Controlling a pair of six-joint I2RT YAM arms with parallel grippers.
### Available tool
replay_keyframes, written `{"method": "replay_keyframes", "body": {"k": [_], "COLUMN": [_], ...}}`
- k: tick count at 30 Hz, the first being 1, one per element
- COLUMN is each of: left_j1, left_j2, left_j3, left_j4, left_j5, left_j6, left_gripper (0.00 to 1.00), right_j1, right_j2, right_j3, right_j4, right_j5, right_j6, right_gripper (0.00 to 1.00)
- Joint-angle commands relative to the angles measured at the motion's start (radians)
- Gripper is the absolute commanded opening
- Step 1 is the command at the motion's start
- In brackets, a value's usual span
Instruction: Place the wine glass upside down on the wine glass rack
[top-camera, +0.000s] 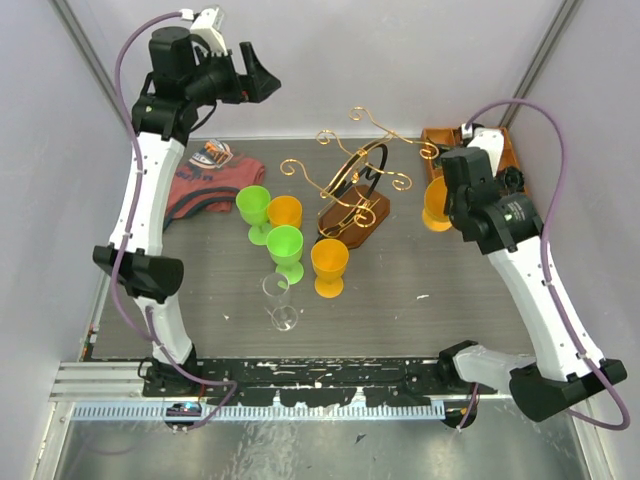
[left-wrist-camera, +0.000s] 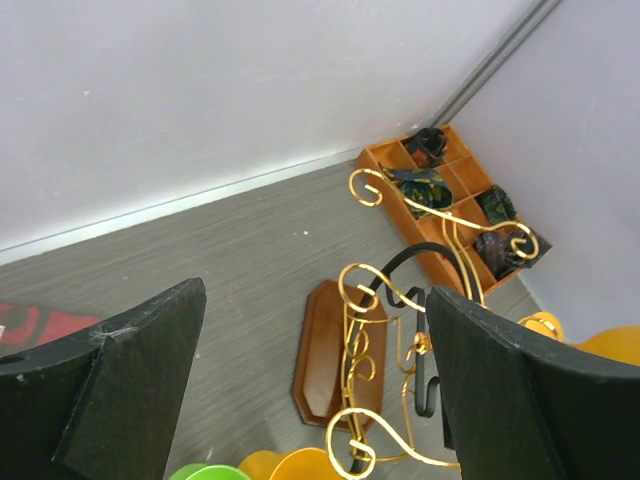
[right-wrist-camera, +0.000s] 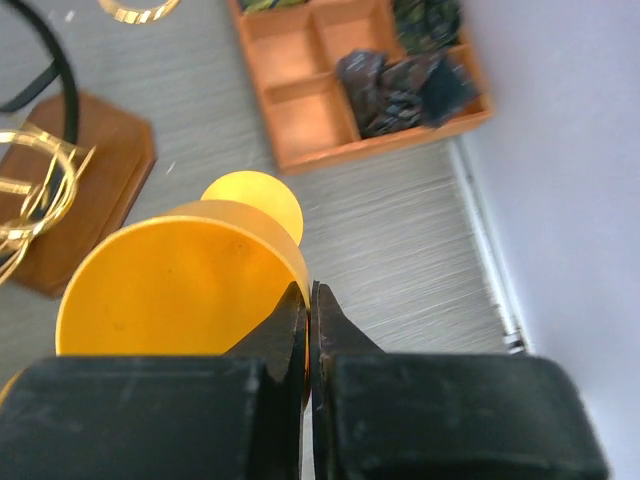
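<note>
Pinching the rim of an orange wine glass (right-wrist-camera: 170, 290), my right gripper (right-wrist-camera: 309, 300) had its two fingers pressed together with the thin wall of the bowl between them. I judge that this grip was chosen because it leaves the stem and the round foot (right-wrist-camera: 252, 200) bare, and these are the parts the rack must catch. The glass hung in the air, off the desk, just to the right of the wine glass rack (top-camera: 360, 212), which stood in the middle of the desk toward the far edge. The mouth of the glass faced my wrist and the foot pointed away from it, toward the desk, so I think it was not yet turned upside down. The next move would ask me to roll the wrist until the foot is on top, and then to slide the stem between two of the gold scroll arms (left-wrist-camera: 347, 283).

My left gripper (left-wrist-camera: 315, 295) hovered high over the far left corner with its fingers wide apart and nothing between them, probably to keep out of the way and to look down on the rack. Two green glasses (top-camera: 285, 248), two orange glasses (top-camera: 329, 266) and a clear glass (top-camera: 281, 302) stood left of the rack, near enough to be knocked. A compartment tray (top-camera: 495, 140) sat in the far right corner.
</note>
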Motion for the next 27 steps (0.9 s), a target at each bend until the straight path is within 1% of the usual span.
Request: {"method": "replay_keyframes", "body": {"k": [1, 2, 4, 5, 7, 10, 12, 15, 16, 17, 22, 25, 27], "left_j1": [0.0, 0.001, 0.002, 0.005, 0.004, 0.004, 0.003, -0.002, -0.007, -0.012, -0.041, -0.064, -0.078], "left_j2": [0.056, 0.053, 0.045, 0.038, 0.028, 0.002, -0.025, -0.06, -0.067, -0.072, -0.104, -0.137, -0.154], "left_j3": [0.115, 0.109, 0.079, 0.061, 0.022, -0.066, -0.142, -0.26, -0.284, -0.302, -0.352, -0.405, -0.438], "left_j4": [-0.092, -0.079, -0.038, -0.018, 0.032, 0.146, 0.263, 0.443, 0.489, 0.514, 0.628, 0.7, 0.726], "left_j5": [0.043, 0.044, 0.053, 0.065, 0.079, 0.102, 0.103, 0.102, 0.099, 0.094, 0.057, 0.005, -0.025], "left_j6": [-0.099, -0.116, -0.164, -0.195, -0.262, -0.37, -0.452, -0.607, -0.649, -0.691, -0.807, -0.882, -0.925], "left_gripper": [0.98, 0.98, 0.98, 0.98, 0.99, 0.99, 0.99, 0.99, 0.99, 0.99, 0.99, 1.0, 1.0], "right_j1": [0.003, 0.004, 0.004, 0.004, 0.003, 0.003, 0.003, 0.004, 0.003, 0.003, 0.004, 0.005, 0.016], "right_j2": [0.02, 0.02, 0.002, -0.011, -0.045, -0.094, -0.101, -0.068, -0.048, -0.025, 0.089, 0.131, 0.16], "right_j3": [0.137, 0.149, 0.15, 0.143, 0.11, 0.027, -0.026, -0.1, -0.123, -0.139, -0.195, -0.28, -0.319], "right_j4": [0.002, 0.043, 0.18, 0.275, 0.486, 0.814, 0.998, 1.227, 1.32, 1.375, 1.578, 1.777, 1.891], "right_j5": [0.244, 0.258, 0.269, 0.25, 0.193, 0.024, -0.122, -0.309, -0.358, -0.414, -0.576, -0.656, -0.67], "right_j6": [-0.073, -0.11, -0.201, -0.271, -0.355, -0.485, -0.551, -0.586, -0.592, -0.596, -0.562, -0.544, -0.534], "right_gripper": [0.01, 0.01, 0.01, 0.01, 0.01, 0.01, 0.01, 0.01, 0.01, 0.01, 0.01, 0.01, 0.01]}}
